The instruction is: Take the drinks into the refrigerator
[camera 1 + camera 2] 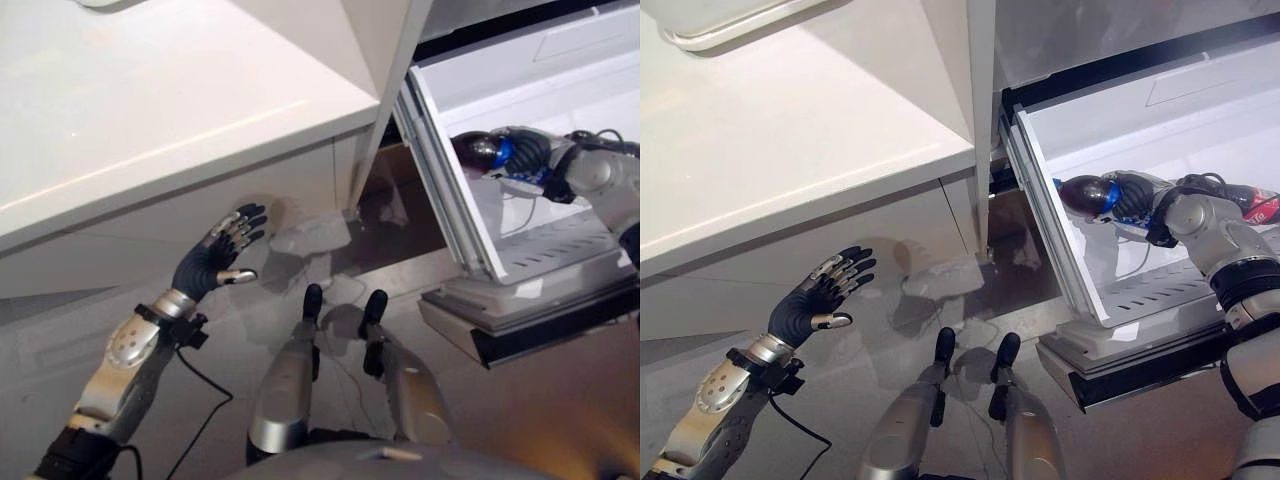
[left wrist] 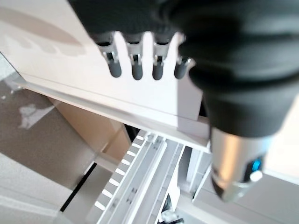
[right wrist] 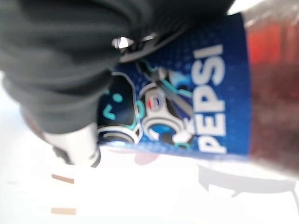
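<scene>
One drink is in play here. Nearest the robot, the left hand [image 1: 213,255] hangs low beside the white counter [image 1: 150,110], its fingers straight and spread, holding nothing; it is well apart from the refrigerator and idle.

Further out, past the counter's corner, the refrigerator drawer [image 1: 1120,300] is pulled open, its white inner walls and slotted floor showing. The right hand [image 1: 1140,200] reaches over the drawer, its fingers curled round a dark cola bottle [image 1: 1085,195] with a blue label. The bottle lies roughly on its side in the grasp, one rounded dark end pointing toward the drawer's near wall, and seems to hang above the drawer floor rather than rest on it, though I cannot tell for certain whether it touches. In the right wrist view the label [image 3: 187,107] sits right against the hand's dark cover, so the hold looks close and firm.

The risks, as I judge them: letting go while the bottle is still above the floor could send it rolling along the slotted floor or knocking the drawer wall. A bottle lying sideways may also roll when the drawer is shut. The leading end is near the drawer's side wall, so any further push that way could jam it against the wall or twist it in the grasp.
</scene>
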Available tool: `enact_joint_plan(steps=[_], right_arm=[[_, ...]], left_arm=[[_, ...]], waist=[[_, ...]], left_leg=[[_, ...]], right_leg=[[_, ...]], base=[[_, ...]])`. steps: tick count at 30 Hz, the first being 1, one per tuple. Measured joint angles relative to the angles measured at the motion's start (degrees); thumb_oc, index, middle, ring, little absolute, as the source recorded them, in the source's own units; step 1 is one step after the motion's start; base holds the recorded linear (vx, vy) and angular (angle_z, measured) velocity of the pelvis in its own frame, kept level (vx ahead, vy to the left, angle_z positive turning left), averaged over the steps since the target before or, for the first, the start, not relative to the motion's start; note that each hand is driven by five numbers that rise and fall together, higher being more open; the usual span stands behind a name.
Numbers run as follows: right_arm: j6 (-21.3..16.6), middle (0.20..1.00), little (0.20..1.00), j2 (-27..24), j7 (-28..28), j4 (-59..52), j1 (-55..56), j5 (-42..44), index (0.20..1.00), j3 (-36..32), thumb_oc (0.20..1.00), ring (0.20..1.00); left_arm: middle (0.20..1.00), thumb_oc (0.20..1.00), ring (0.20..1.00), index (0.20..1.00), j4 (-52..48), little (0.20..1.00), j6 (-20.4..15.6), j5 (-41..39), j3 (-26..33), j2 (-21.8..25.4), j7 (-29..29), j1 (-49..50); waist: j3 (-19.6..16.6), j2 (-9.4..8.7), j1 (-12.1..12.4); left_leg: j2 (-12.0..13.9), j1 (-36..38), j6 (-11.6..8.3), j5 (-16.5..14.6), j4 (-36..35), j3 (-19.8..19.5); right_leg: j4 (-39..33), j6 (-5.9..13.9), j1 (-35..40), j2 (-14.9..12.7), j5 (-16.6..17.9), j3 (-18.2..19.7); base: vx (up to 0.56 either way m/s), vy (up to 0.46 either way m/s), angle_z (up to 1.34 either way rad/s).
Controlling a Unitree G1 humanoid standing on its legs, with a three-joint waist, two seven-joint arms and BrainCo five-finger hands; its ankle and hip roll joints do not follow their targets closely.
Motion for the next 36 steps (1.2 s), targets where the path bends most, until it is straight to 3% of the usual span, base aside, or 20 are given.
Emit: enact_joint_plan(steps=[5,6,25,31,36], right_arm=[[0.2,0.206,0.206,0.4,-0.2,0.3,-0.1,-0.1,0.206,-0.1,0.206,0.206],[0.2,1.000,1.000,0.6,-0.2,0.5,-0.1,-0.1,1.000,-0.2,1.000,1.000],[1.5,1.000,1.000,2.3,1.1,0.7,0.6,0.7,1.000,0.5,1.000,1.000],[1.9,1.000,1.000,0.1,3.9,-2.1,1.5,1.3,1.000,2.6,1.000,1.000],[2.3,1.000,1.000,-4.6,5.9,-6.5,1.9,4.7,1.000,3.1,1.000,1.000]], left_arm=[[1.000,1.000,1.000,1.000,0.0,1.000,0.0,0.0,0.0,-0.4,0.1,0.0],[1.000,1.000,1.000,1.000,0.0,1.000,0.0,0.0,0.0,-0.4,0.1,0.0],[1.000,1.000,1.000,1.000,-0.1,1.000,0.1,0.0,0.2,-1.9,-0.1,-0.7],[1.000,1.000,1.000,1.000,0.0,1.000,0.5,0.0,0.6,-1.9,-1.1,-2.1],[1.000,1.000,1.000,1.000,-0.1,1.000,0.9,-0.1,0.8,-1.8,-2.2,-2.5]], waist=[[-0.1,0.17,0.1],[-0.1,0.20,0.1],[-0.9,1.03,0.2],[-1.8,0.90,0.3],[-3.8,0.36,0.1]], left_leg=[[0.1,0.0,-0.13,0.2,0.0,-0.2],[0.1,0.0,-0.14,0.2,0.0,-0.3],[0.2,0.5,-0.29,0.6,0.1,-0.6],[0.1,2.1,-0.38,0.5,0.1,-1.2],[0.1,4.1,-0.44,0.4,0.0,-2.0]], right_leg=[[0.2,-0.05,0.0,0.0,0.0,-0.2],[0.2,-0.05,0.0,0.0,0.0,-0.2],[-0.2,-0.33,0.9,0.2,0.1,-0.7],[-0.2,-0.29,2.9,0.1,-0.2,-1.2],[-0.9,-0.37,5.5,0.1,-0.3,-2.0]], base=[[0.00,0.000,0.00],[0.00,0.000,0.00],[0.00,-0.004,0.01],[0.04,-0.011,0.05],[0.06,-0.003,0.08]])
